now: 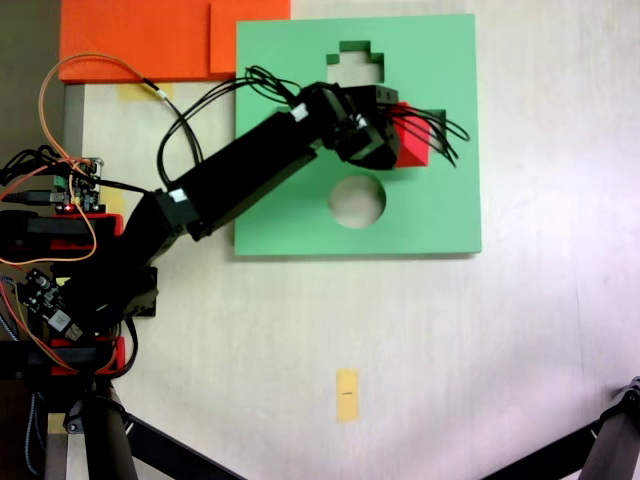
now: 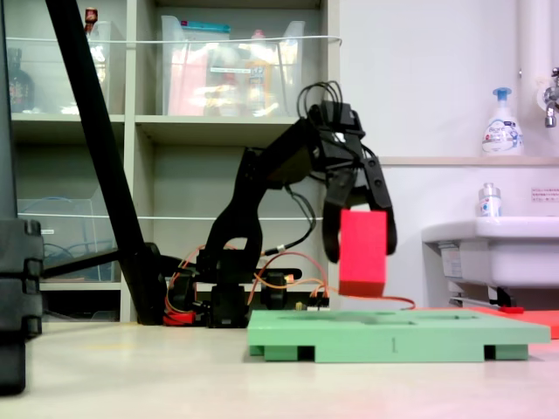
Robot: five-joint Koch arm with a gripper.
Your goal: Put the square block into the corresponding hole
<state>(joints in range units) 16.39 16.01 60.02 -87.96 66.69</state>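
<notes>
Currently, moving left to right in the top-down fixed view, my black arm (image 1: 240,175) rises from its base at the left edge of the pale tabletop (image 1: 520,350) and reaches out over the green foam board (image 1: 440,215). My gripper (image 1: 405,140) is pinching the red block (image 1: 412,138), one jaw on each side, near the board's right part. The block covers most of the square hole (image 1: 438,114), of which a dark corner peeks out beside it. The cross-shaped hole (image 1: 353,62) lies toward the far edge and the round-looking hole (image 1: 357,200) toward the near edge.

In the side-on fixed view, the block (image 2: 362,253) hangs in my gripper (image 2: 360,253), held clear above the board (image 2: 393,336), not touching it. It appears taller than wide from here.

I judge the block to be light and stiff, with matte faces that should not slip easily. Flat opposite sides give the surest hold, gripped high so the lower part stays free to enter the hole. The foam board probably yields a little, so a slightly off fit may still press in.
</notes>
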